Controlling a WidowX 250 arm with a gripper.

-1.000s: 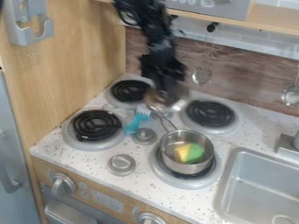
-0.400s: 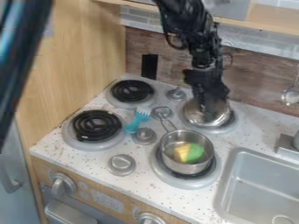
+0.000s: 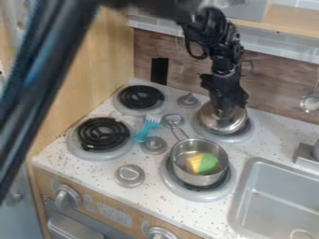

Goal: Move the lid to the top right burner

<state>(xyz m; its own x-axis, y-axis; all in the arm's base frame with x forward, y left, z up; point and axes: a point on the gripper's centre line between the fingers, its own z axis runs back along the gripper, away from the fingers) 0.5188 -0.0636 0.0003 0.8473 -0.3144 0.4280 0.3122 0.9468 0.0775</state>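
The black gripper point(image 3: 223, 112) hangs over the top right burner point(image 3: 240, 137), its tips down at the middle of the silver metal lid point(image 3: 232, 124). Lying nearly level, the lid covers most of that burner's black coil, and the burner's grey ring shows around its front and right. The gripper's tips are at the lid's top, where the lid's knob is hidden.
A small pot point(image 3: 199, 162) holding a yellow and green toy sits on the front right burner, its handle pointing back left. A blue fork point(image 3: 146, 129) lies between the left burners and the knobs. The sink point(image 3: 277, 200) is at the right.
The gripper and lid have moved right from the middle of the stove to the top right burner. Most recently the lid has come more level. The blue-black arm part at left has swung further in.
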